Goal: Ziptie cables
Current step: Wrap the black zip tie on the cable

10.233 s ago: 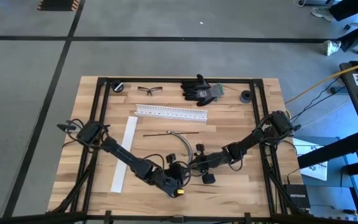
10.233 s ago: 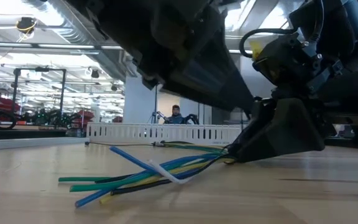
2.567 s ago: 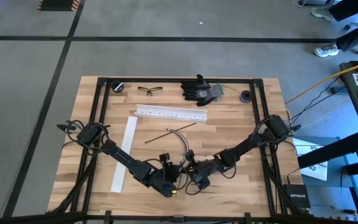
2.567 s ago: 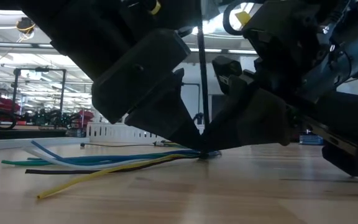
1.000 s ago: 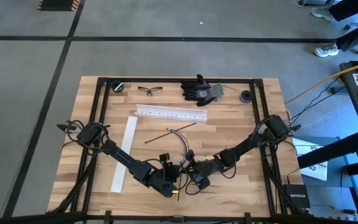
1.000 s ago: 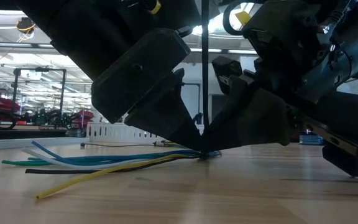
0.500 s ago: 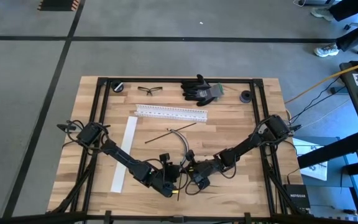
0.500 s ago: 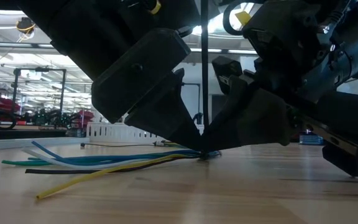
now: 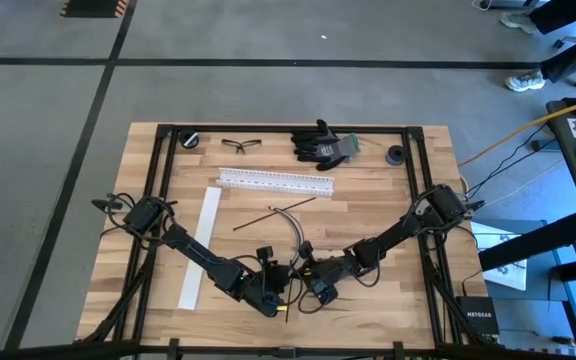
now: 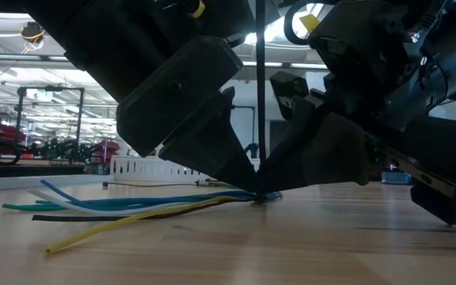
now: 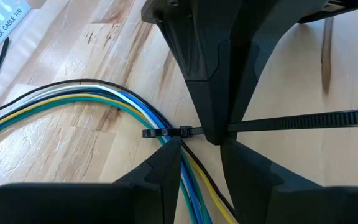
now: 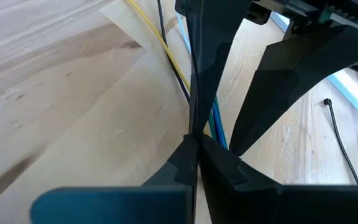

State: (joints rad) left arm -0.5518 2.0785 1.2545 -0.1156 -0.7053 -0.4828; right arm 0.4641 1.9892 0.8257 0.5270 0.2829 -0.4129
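Near the front edge, the cables are steadied by the left gripper, while the zip tie is pinched by the right gripper, apparently for tightening.

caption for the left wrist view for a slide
Both end effectors meet at a black zip tie looped around the bundle of cables on the wooden table, its tail running off to one side.
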